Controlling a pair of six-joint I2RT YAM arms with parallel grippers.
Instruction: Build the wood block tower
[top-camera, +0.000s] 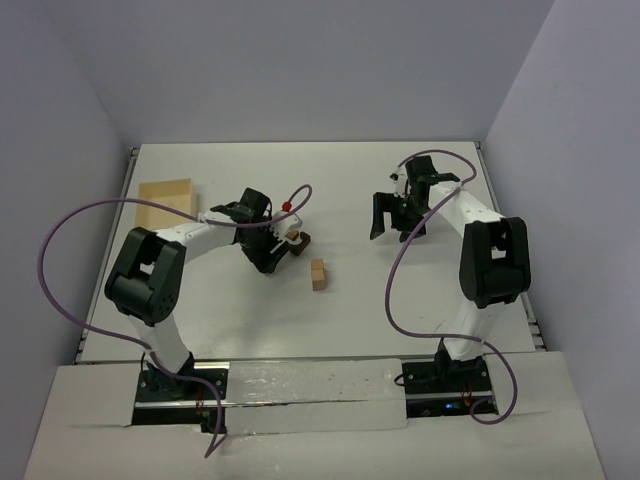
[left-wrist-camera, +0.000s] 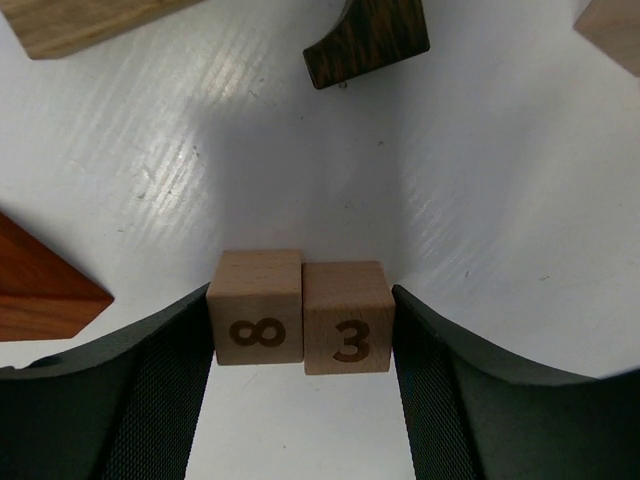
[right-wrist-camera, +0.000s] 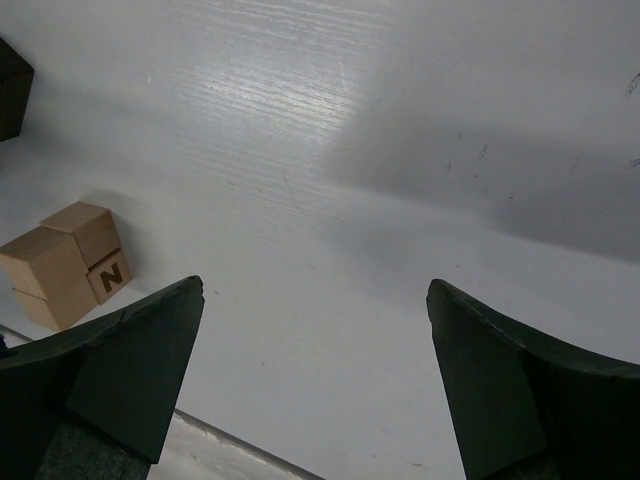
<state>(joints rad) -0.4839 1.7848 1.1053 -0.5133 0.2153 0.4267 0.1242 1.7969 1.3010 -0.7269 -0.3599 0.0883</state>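
Two pale cubes, one marked 8 (left-wrist-camera: 256, 308) and one marked 3 (left-wrist-camera: 347, 318), sit side by side on the white table. My left gripper (left-wrist-camera: 301, 292) is low over them, its pads against the outer sides of the pair. In the top view this left gripper (top-camera: 288, 244) is at centre left. A dark brown arch piece (left-wrist-camera: 365, 40) lies just beyond it. A small stack of pale cubes (top-camera: 319, 274) stands to the right; one shows an N (right-wrist-camera: 65, 262). My right gripper (top-camera: 397, 222) hangs wide open over bare table, with nothing between its fingers (right-wrist-camera: 135, 360).
A shallow pale wooden tray (top-camera: 165, 197) lies at the back left. An orange-brown block (left-wrist-camera: 45, 290) sits behind the left gripper, and a pale block's corner (left-wrist-camera: 615, 30) shows at the far right. Purple cables loop beside both arms.
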